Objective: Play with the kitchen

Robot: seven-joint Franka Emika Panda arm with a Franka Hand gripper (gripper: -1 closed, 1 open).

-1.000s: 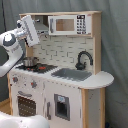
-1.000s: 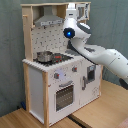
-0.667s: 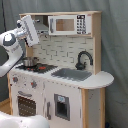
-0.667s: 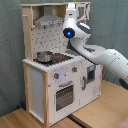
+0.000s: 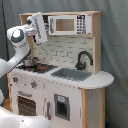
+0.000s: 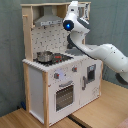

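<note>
The kitchen (image 5: 65,87) is a white and light-wood toy unit, seen in both exterior views. It has a black faucet (image 5: 84,59), a grey sink (image 5: 72,74), a microwave cabinet (image 5: 70,24) and an oven door (image 6: 65,96). A small metal pot (image 6: 44,56) stands on the stove (image 5: 37,67). My gripper (image 5: 45,30) is raised in front of the hood (image 6: 47,20), above the stove and at the left edge of the microwave. It is closing on the microwave door's handle. In the second exterior view my arm (image 6: 100,52) reaches in from the right over the counter.
The round counter end (image 5: 102,78) juts out at the first exterior view's right. The kitchen (image 6: 55,85) stands on a wooden table (image 6: 100,112), and a grey curtain (image 6: 10,50) hangs behind it.
My arm's wrist and gripper have moved a little sideways toward the microwave. The pot and the kitchen have not moved.
</note>
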